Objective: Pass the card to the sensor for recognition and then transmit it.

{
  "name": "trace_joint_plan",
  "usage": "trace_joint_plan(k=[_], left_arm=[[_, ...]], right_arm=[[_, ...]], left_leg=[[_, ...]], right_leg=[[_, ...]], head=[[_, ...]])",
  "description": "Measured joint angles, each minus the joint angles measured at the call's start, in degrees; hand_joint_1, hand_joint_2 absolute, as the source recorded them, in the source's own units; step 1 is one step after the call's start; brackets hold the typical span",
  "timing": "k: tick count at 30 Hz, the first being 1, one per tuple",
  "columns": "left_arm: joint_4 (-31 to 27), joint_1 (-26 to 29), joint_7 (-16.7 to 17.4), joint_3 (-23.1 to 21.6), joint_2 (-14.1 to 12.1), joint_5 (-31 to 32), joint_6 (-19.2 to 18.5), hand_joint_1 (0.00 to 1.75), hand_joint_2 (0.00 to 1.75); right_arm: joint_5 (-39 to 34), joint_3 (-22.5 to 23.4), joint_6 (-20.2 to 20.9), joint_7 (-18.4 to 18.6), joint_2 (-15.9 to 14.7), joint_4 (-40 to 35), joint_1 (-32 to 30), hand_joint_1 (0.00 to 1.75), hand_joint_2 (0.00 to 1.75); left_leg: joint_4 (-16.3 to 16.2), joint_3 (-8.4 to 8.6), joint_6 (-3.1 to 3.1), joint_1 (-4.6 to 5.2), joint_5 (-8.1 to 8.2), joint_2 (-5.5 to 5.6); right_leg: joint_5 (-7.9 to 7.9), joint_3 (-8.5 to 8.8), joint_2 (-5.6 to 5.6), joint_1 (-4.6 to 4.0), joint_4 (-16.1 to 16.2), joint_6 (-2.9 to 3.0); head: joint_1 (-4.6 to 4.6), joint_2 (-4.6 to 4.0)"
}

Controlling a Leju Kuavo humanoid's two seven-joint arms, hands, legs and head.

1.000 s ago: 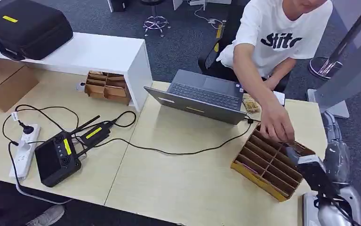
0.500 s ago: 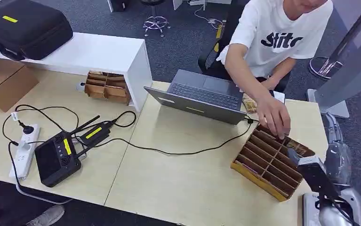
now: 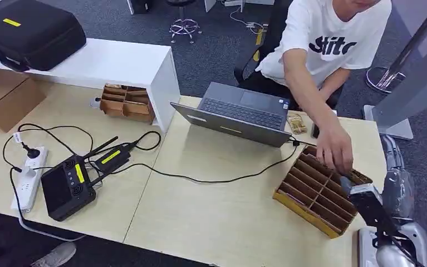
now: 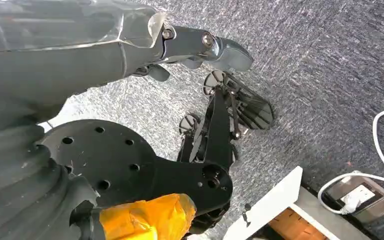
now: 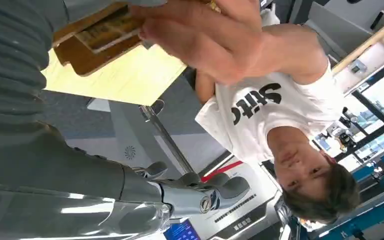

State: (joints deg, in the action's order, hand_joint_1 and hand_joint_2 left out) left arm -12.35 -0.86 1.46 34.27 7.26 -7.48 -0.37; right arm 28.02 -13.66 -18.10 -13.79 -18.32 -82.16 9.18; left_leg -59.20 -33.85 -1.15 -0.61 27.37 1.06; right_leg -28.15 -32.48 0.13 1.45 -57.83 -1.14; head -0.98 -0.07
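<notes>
A patterned card (image 5: 105,31) lies against the brown cardboard divider box (image 3: 311,196) at the table's right end, and a person's hand (image 3: 334,149) has its fingertips on the card. In the right wrist view that same person's hand (image 5: 205,35) is close in front. My right hand (image 3: 367,201) hovers at the box's near right corner, just below the person's hand, thumb (image 5: 220,191) stretched out and nothing in it. My left hand (image 4: 215,47) hangs over the grey carpet, holding nothing.
An open grey laptop (image 3: 236,114) sits behind the box with a black cable running across the table (image 3: 216,217). A black controller (image 3: 66,188), a power strip (image 3: 28,178), a second divider box (image 3: 126,103) and a white shelf (image 3: 105,62) stand to the left.
The person's hand has moved from the box's far edge toward its right corner, closer to my right hand. My right hand has barely shifted.
</notes>
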Motion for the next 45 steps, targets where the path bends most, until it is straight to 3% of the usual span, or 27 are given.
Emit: trace_joint_plan(k=[11,28,45], left_arm=[[0.00,-0.03,0.37,0.00,0.00,0.22,-0.11,0.00,1.75],[0.00,-0.07,0.42,0.00,0.00,0.31,-0.17,0.00,1.75],[0.00,-0.07,0.48,0.00,0.00,0.63,-0.20,0.00,1.75]], right_arm=[[4.33,-0.59,-0.04,2.84,0.00,3.14,0.10,0.00,1.75],[7.43,-0.94,-0.77,4.28,0.00,7.72,0.61,0.00,1.75],[11.63,0.28,-3.74,6.43,-0.04,10.18,0.81,0.00,1.75]], left_leg=[[0.00,-0.01,0.00,0.00,0.00,0.00],[0.00,-0.01,0.00,0.00,0.00,0.01],[0.00,-0.01,0.00,0.00,0.00,0.00]], right_leg=[[0.00,0.00,-0.01,0.00,0.00,0.00],[0.00,0.00,-0.01,0.00,0.00,0.00],[0.00,0.00,-0.01,0.00,0.00,0.00]], head=[[0.00,0.00],[0.00,0.00],[0.00,0.00]])
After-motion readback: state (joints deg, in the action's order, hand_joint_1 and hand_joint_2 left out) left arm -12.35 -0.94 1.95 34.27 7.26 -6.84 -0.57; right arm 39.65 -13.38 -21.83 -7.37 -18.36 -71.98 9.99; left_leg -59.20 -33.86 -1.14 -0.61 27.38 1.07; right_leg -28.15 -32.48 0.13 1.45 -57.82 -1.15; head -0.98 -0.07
